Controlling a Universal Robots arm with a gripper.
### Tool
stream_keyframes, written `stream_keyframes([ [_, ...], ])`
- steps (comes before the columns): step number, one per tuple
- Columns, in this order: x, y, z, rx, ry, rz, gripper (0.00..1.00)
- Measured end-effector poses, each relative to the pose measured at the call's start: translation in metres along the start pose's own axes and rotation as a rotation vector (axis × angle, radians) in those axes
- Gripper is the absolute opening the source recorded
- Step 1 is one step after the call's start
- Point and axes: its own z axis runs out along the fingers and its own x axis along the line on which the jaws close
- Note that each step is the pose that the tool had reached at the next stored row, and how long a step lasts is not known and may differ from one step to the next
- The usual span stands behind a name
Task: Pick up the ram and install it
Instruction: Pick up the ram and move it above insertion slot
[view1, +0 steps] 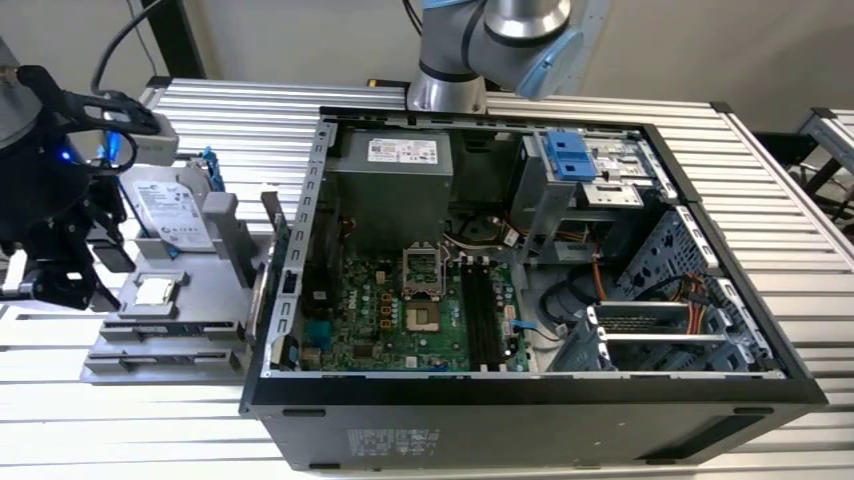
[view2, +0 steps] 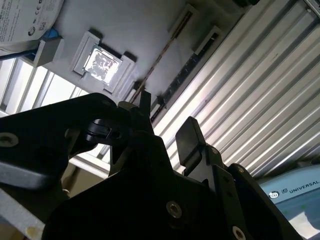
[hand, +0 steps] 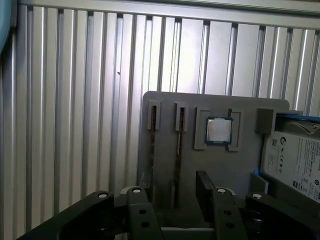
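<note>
Presently the gripper (hand: 172, 192) hangs over the grey holder plate (hand: 240, 167) with its jaws standing well apart and nothing between them; both wrist views show the gap bare.

Risk, as judged: the ram (hand: 178, 137) stands on its thin edge in a narrow slot, so a closing that is off-centre or skewed would likely push one face before the other finger arrives and lever the stick against the slot wall, or let it slip out of the pads. A finger (hand: 206, 192) coming down too close could also strike the raised slot end or the neighbouring slot (hand: 153, 117); whether that slot holds anything cannot be told.

Position: the ram lies ahead of the fingertips, apart from them, roughly in line with the gap between the jaws. In the second wrist view it shows as a thin brownish line running away from the fingers.

Outward: a processor chip (hand: 218, 131) sits in its recess just beside the ram's slot, the hard drive (hand: 295, 160) beyond it. The plate rests on the slatted table (hand: 75, 100), beside the open computer case (view1: 534, 400).
</note>
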Motion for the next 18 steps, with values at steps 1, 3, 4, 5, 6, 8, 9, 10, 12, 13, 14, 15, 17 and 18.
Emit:
stream_keyframes([
  [1,0.0003,0.0000,0.0008,-0.0001,0.0000,0.000,1.00],
  [3,0.0012,0.0001,0.0023,-0.0001,0.0001,0.000,1.00],
  [4,0.0016,0.0000,0.0031,0.0000,0.0000,0.000,1.00],
  [5,0.0020,0.0001,0.0038,0.0000,0.0000,0.000,1.00],
  [6,0.0025,0.0001,0.0046,0.0001,0.0000,0.000,1.00],
  [8,0.0032,0.0002,0.0060,0.0001,-0.0001,0.000,1.00],
  [9,0.0035,0.0002,0.0068,-0.0001,0.0000,0.000,1.00],
  [10,0.0038,0.0002,0.0076,0.0001,-0.0001,0.000,1.00],
  [12,0.0042,0.0002,0.0093,0.0001,-0.0001,0.000,1.00],
  [13,0.0045,0.0002,0.0100,0.0000,0.0000,0.000,1.00],
  [14,0.0047,0.0002,0.0109,0.0001,-0.0001,0.000,1.00],
  [15,0.0048,0.0002,0.0118,0.0001,-0.0001,0.000,1.00],
  [17,0.0050,0.0002,0.0133,0.0000,0.0000,0.000,1.00],
  [18,0.0050,0.0002,0.0142,0.0000,0.0000,0.000,1.00],
])
